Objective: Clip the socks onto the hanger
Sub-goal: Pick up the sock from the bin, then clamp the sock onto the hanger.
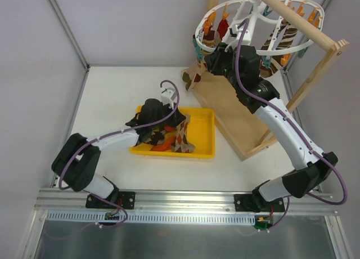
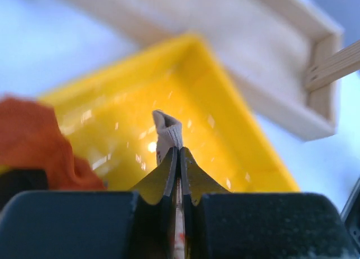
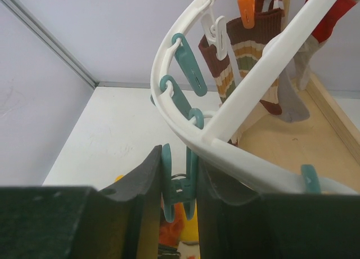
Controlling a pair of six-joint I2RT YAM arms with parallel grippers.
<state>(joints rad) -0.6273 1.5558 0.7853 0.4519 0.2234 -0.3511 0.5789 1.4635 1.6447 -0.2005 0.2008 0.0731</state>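
The left claw (image 2: 179,153) is pinched shut on the tip of a pale sock (image 2: 167,129) down in the yellow tray (image 2: 236,141). The right claw (image 3: 179,177) is closed around a teal clothespin (image 3: 179,190) hanging from the white hanger (image 3: 247,169), up on the wooden stand (image 1: 236,115). To my eye the hold on the sock is thin, just an edge, so it wants a slow lift up and across to that pin, with the pin squeezed wide before the fabric goes in. An orange sock (image 2: 34,135) lies just beside it and may drag along. Neighbouring teal pins, a striped sock (image 3: 247,50) already clipped and the ring's spoke crowd the approach.
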